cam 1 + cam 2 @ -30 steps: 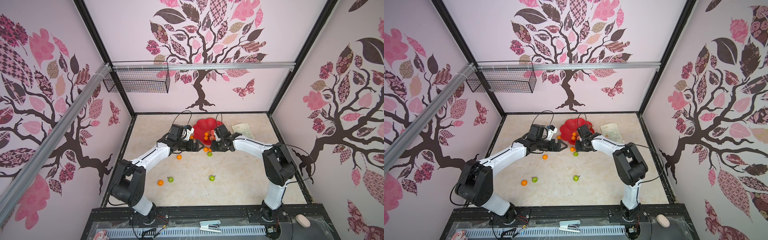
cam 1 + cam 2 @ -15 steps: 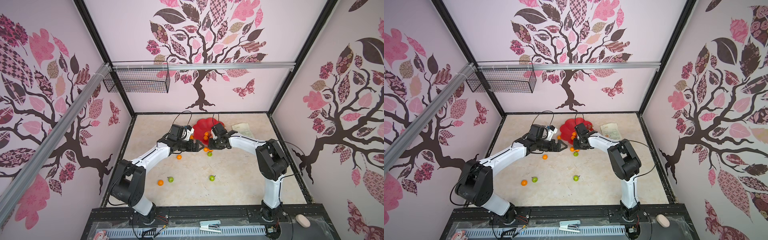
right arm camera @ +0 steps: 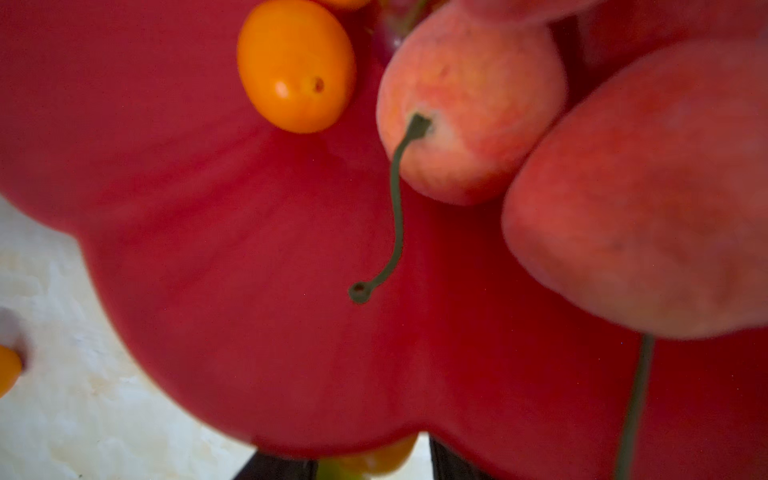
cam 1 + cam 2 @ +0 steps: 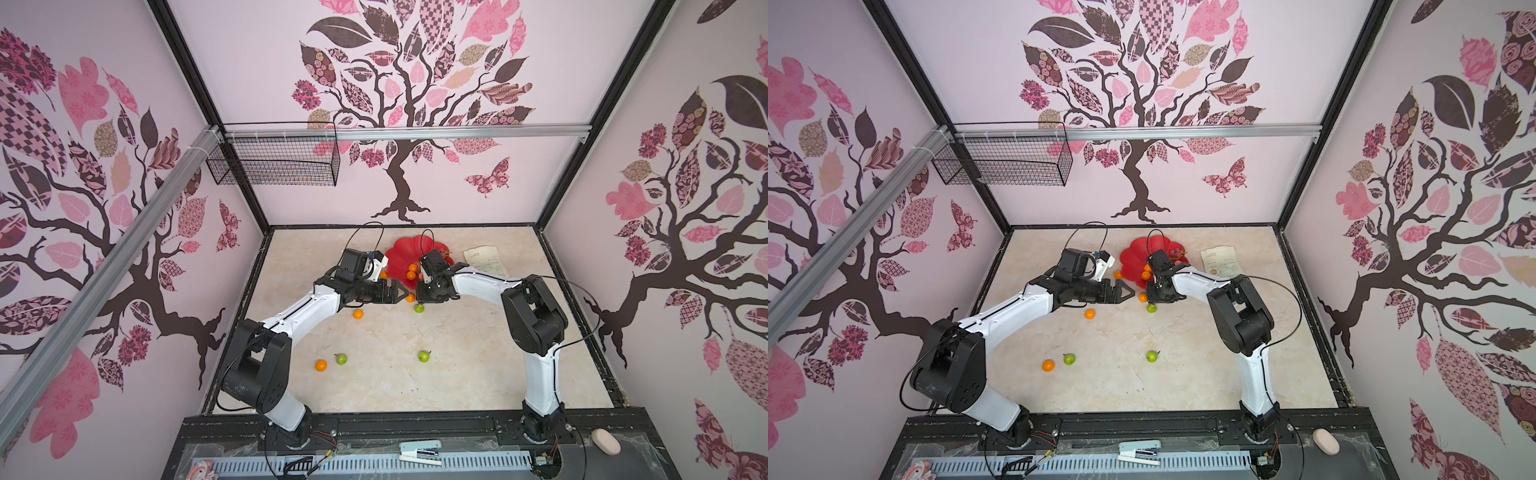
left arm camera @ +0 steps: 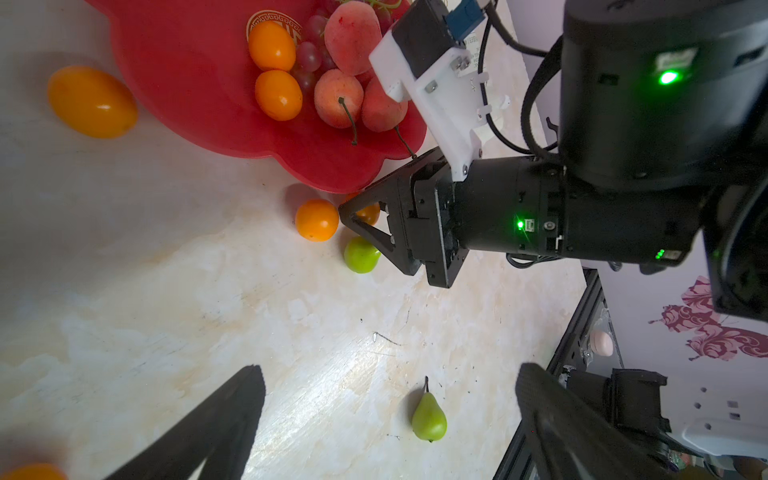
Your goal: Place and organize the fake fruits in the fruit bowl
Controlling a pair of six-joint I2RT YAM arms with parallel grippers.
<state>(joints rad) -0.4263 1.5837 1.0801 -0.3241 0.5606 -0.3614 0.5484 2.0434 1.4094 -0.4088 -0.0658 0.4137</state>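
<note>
Empty left gripper [image 4: 402, 291], jaws spread wide, over table [image 5: 166, 291]; right gripper [image 5: 348, 212] clamped on orange ball [image 5: 369, 212] at fruit bowl [image 5: 199, 83] rim. Peaches [image 5: 338, 97], oranges [image 5: 277, 94], grapes [image 5: 309, 56] inside bowl; green fruits [image 5: 361, 254], loose oranges [image 5: 316, 220] on table.

Bright even light, both top views bowed at edges, right wrist view blurs near peaches [image 3: 648, 187].

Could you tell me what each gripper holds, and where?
The right gripper holds an orange by its sides, between the fingers; the left gripper holds nothing.
</note>
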